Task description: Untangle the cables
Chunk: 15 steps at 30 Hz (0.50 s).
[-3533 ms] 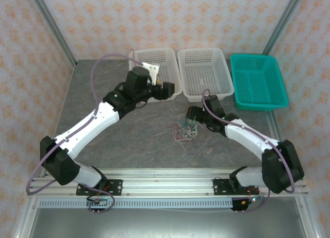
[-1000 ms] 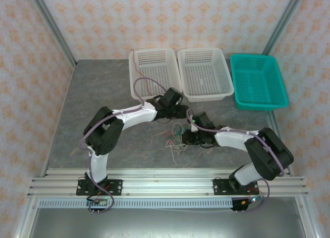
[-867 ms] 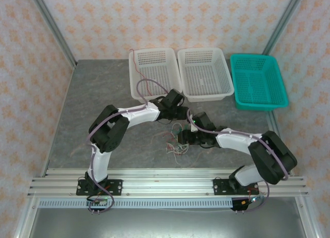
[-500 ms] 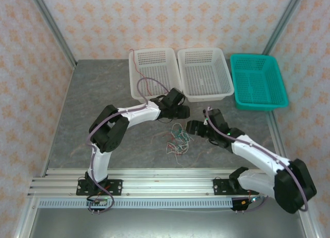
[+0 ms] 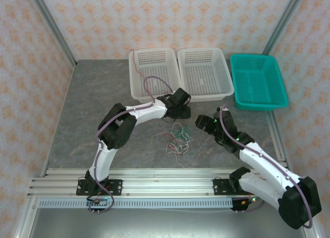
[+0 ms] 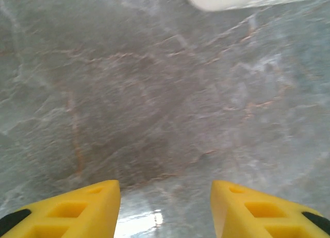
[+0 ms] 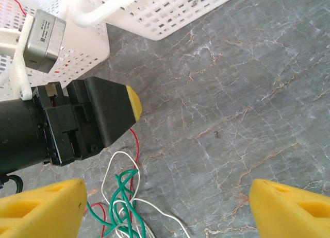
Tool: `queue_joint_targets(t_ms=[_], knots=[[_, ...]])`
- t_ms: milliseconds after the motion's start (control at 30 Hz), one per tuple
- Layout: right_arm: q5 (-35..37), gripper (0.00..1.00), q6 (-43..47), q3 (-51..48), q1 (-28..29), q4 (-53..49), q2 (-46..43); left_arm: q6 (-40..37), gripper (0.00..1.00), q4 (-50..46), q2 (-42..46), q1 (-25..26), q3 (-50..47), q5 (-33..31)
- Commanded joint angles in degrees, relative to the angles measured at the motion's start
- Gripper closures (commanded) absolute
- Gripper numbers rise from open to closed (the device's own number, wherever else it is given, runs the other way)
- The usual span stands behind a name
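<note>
The cables (image 5: 178,137) lay in a loose tangle on the table (image 5: 93,109), on the near side of the two white baskets. From above the strands were thin but could be told apart by colour. The right wrist camera showed green, red and white strands crossing one another (image 7: 124,207), with the bottom edge of that picture cutting off the knot. A separate red strand (image 5: 134,62) lay in the left basket (image 5: 132,78), near its far left corner.

The left gripper (image 5: 184,112) hung just beyond the tangle, close to the near wall of the left basket. From above its fingers were hidden under the wrist. Its own camera showed them apart (image 6: 165,207), with only bare table between the two yellow fingertips (image 6: 77,207) and a blurred white basket edge at the top. The right wrist camera caught it as a black block with one yellow tip (image 7: 105,117), and a red strand ran under that tip. I could not tell whether the tip touched the strand.

The right gripper (image 5: 200,122) stood to the right of the tangle, in front of the middle basket (image 5: 227,83). Its jaws were wide apart (image 7: 167,209), with only the fingertips (image 7: 41,207) showing in the picture's bottom corners. Neither fingertip touched the strands. The green basket (image 5: 281,86) sat at the far right.
</note>
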<state>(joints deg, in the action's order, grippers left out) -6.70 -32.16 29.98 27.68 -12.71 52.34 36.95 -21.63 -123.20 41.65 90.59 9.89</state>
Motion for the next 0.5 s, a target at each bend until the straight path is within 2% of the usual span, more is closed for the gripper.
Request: queue_joint_targets(t_ms=[0, 133, 300, 367, 467], knots=[[0.4, 0.17, -0.9, -1.1, -0.2, 0.6, 0.2, -1.0, 0.56, -3.3, 0.5, 0.4, 1.0, -2.7], [0.5, 0.17, -0.8, -1.0, -0.3, 0.8, 0.6, -0.5, 0.72, -2.7, 0.0, 0.4, 1.5, 0.9], [0.8, 0.17, -0.9, -1.1, -0.4, 1.0, 0.5, -0.5, 1.0, -2.9, 0.4, 0.3, 2.3, 0.9], [0.1, 0.18, -0.4, -1.4, -0.4, 1.9, 0.7, -0.2, 1.0, -2.1, 1.4, 0.3, 2.0, 1.7], [-5.4, 0.18, 3.1, -2.6, -0.3, 8.1, 1.7, 0.8, 1.0, 0.0, 4.8, 0.3, 0.9, 3.7]])
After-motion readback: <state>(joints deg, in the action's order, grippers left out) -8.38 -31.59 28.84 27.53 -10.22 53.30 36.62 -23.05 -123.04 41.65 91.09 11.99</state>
